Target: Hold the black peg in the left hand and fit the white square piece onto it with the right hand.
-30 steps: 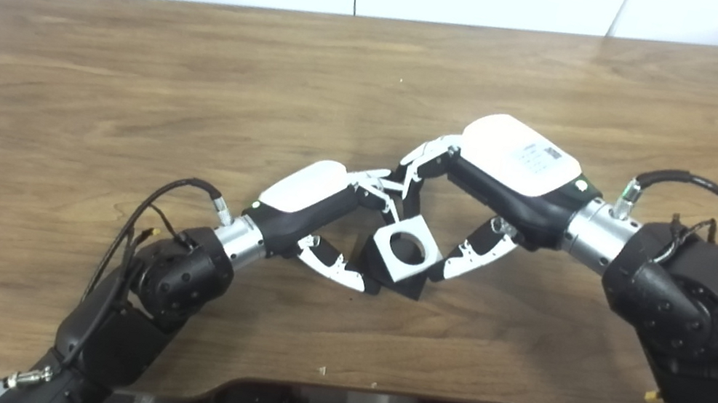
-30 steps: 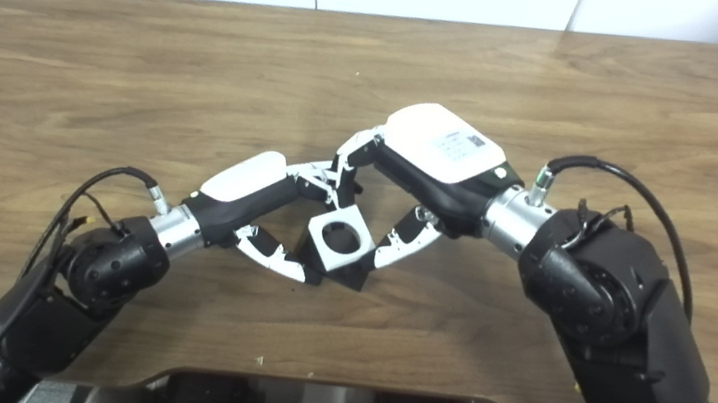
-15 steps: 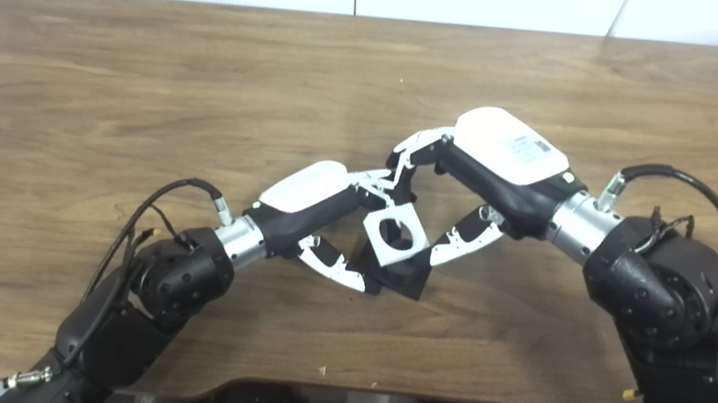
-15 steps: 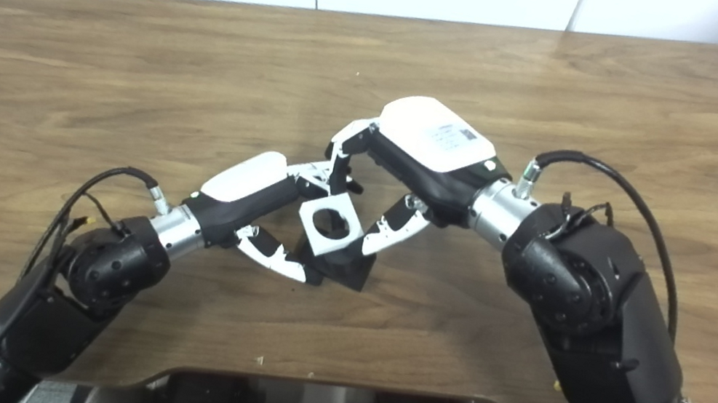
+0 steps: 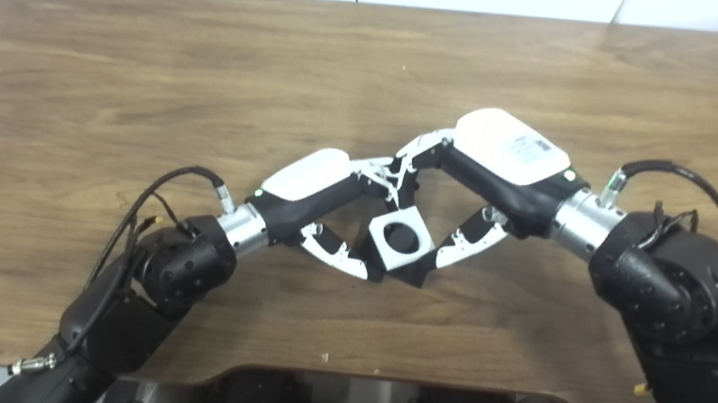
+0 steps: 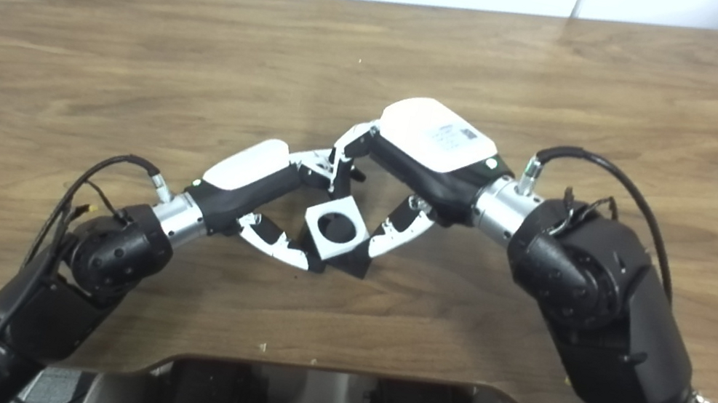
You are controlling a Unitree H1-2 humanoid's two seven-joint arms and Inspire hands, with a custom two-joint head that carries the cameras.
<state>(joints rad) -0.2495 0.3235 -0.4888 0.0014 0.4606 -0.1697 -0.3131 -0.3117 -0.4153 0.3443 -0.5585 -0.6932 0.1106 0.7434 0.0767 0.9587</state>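
The white square piece [image 5: 399, 241] with a round hole sits on top of the black peg base [image 5: 414, 276] near the table's middle front. My left hand [image 5: 330, 200] grips the black base from the left, thumb [image 5: 338, 257] low at its front and fingers behind. My right hand [image 5: 474, 177] holds the white piece from the right, thumb [image 5: 467, 239] on its right edge, fingers [image 5: 409, 166] at its back. The peg itself is hidden inside the hole. The same shows in the right eye view: white piece [image 6: 335, 228], left hand [image 6: 266, 185], right hand [image 6: 411, 159].
The wooden table [image 5: 129, 80] spreads to all sides, with white wall panels behind its far edge. The front edge [image 5: 328, 373] has a curved cut-out where my body stands. Small crumbs [image 5: 324, 356] lie near the front edge.
The white piece has come down lower onto the black base and sits more level. My right hand moved slightly down and left with it. The camera tilted a little.
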